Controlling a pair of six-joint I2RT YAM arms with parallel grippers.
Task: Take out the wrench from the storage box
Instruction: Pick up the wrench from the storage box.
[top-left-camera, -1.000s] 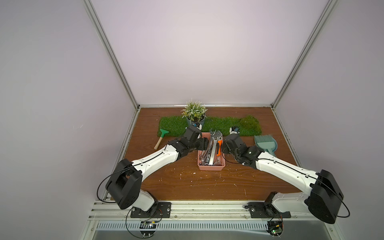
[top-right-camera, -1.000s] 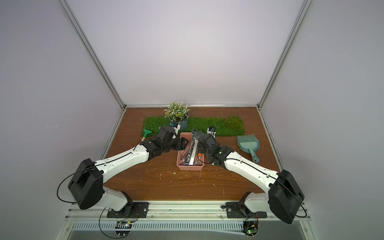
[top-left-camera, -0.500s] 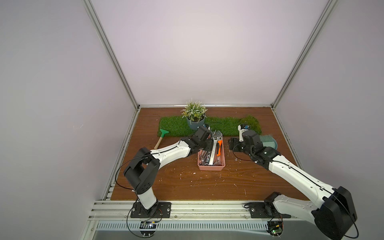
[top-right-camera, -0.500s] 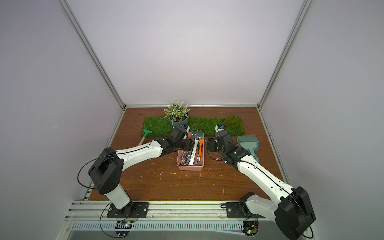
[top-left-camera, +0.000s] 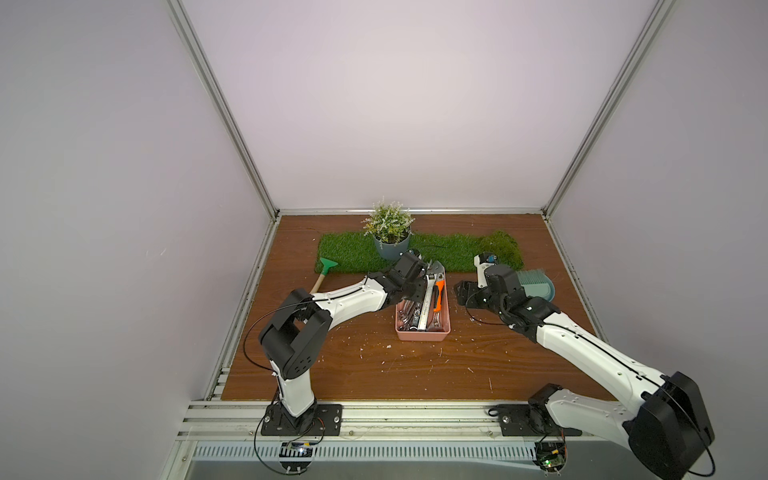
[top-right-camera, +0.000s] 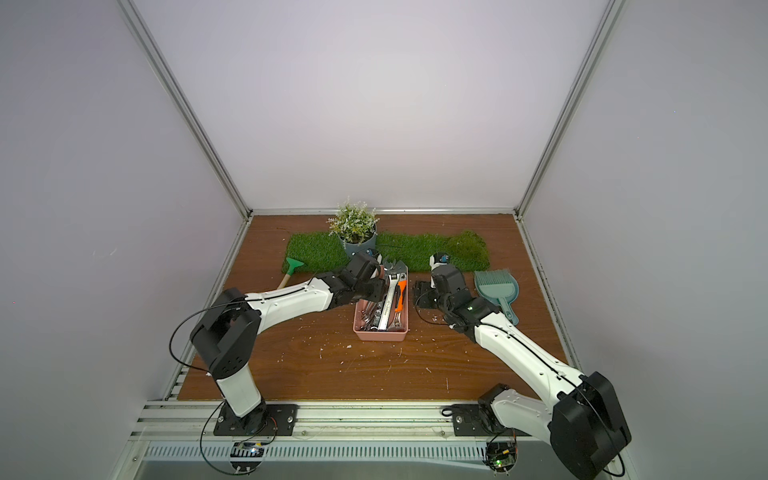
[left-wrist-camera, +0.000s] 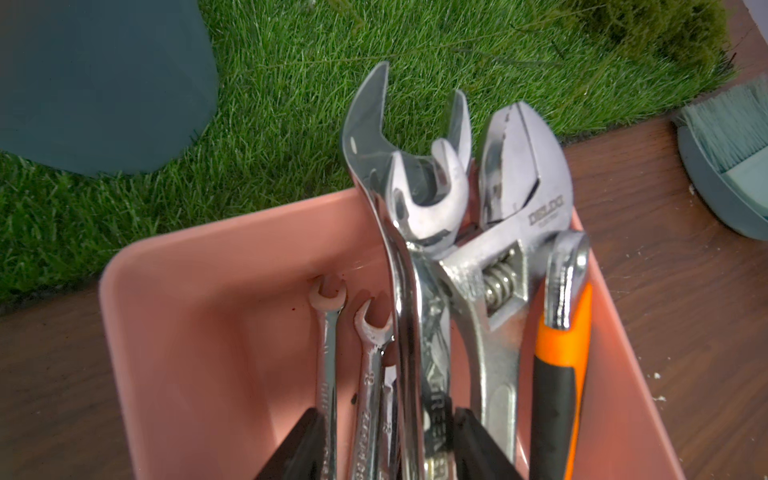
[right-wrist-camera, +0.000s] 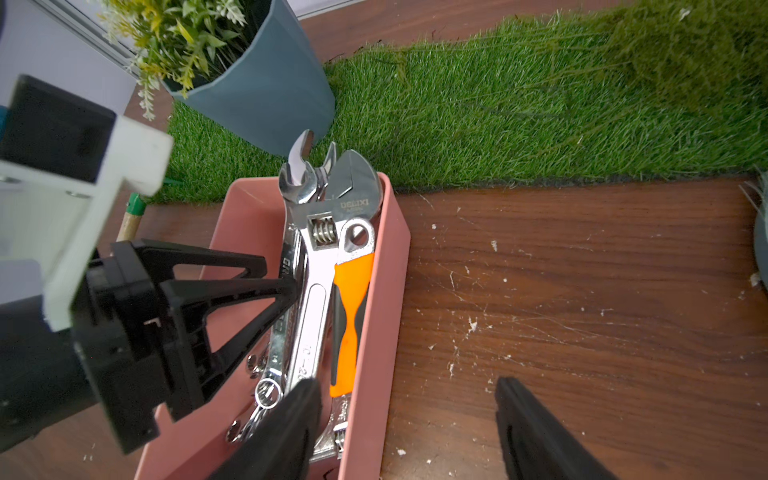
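Wrench looks heavy, stiff, slippery; I want its middle. Left gripper sits half closed round it, hold unclear; right gripper is wide, empty

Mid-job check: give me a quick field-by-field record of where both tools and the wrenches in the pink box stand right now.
left tool: open, down in the storage box, straddling the long wrench
right tool: open, empty, above the table beside the box
box contents: adjustable wrench beside the long one, heads jutting past the end nearest the grass mat; smaller wrenches on the floor
plant pot: on the mat, behind the box
task status: no wrench out yet
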